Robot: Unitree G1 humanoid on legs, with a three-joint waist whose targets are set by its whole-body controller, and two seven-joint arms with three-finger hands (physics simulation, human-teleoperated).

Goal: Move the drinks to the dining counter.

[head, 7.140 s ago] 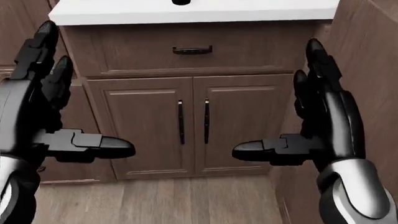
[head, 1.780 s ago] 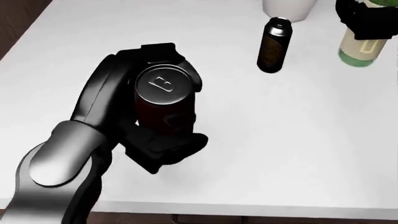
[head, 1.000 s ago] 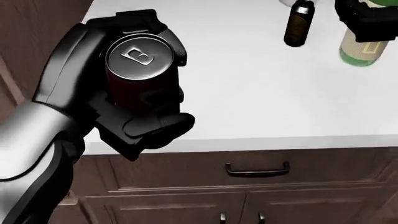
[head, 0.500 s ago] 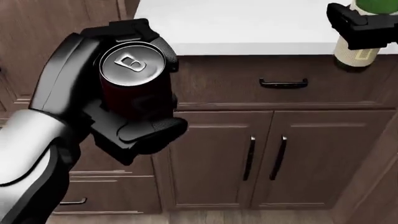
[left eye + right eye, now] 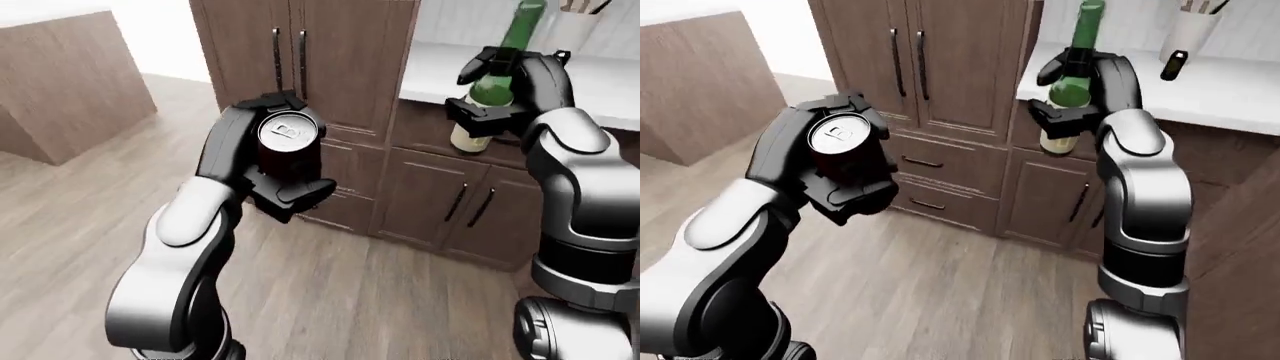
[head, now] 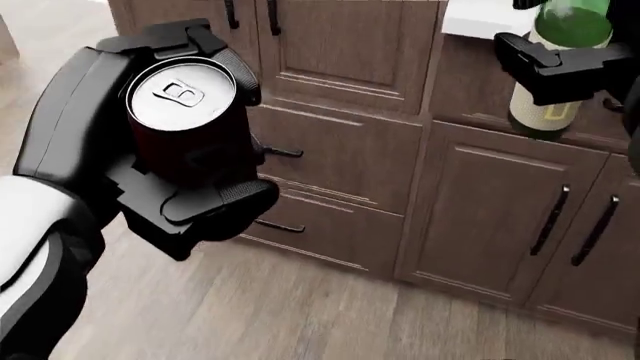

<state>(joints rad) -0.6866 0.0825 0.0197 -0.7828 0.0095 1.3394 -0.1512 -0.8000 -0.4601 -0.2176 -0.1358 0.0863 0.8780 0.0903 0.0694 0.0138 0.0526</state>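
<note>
My left hand [image 6: 190,176] is shut on a dark red can [image 6: 183,112] with a silver top, held upright at the left of the head view. My right hand [image 6: 565,71] is shut on a green wine bottle [image 6: 553,71] with a pale label, held upright at the top right. Both drinks hang in the air over the floor, away from the white counter [image 5: 1230,86]. A small dark bottle [image 5: 1175,65] still stands on that counter beside a white utensil holder [image 5: 1193,26].
Brown cabinet doors and drawers [image 6: 350,150] with black handles fill the view ahead. A tall cupboard [image 5: 300,52] stands left of the counter. Wood floor [image 5: 90,217] stretches to the left, with a brown wooden unit [image 5: 60,82] at the far left.
The whole view has swung left and away from the counter: the camera moved. The counter top mostly slid out of the head view. Both hands keep their drinks, held as before.
</note>
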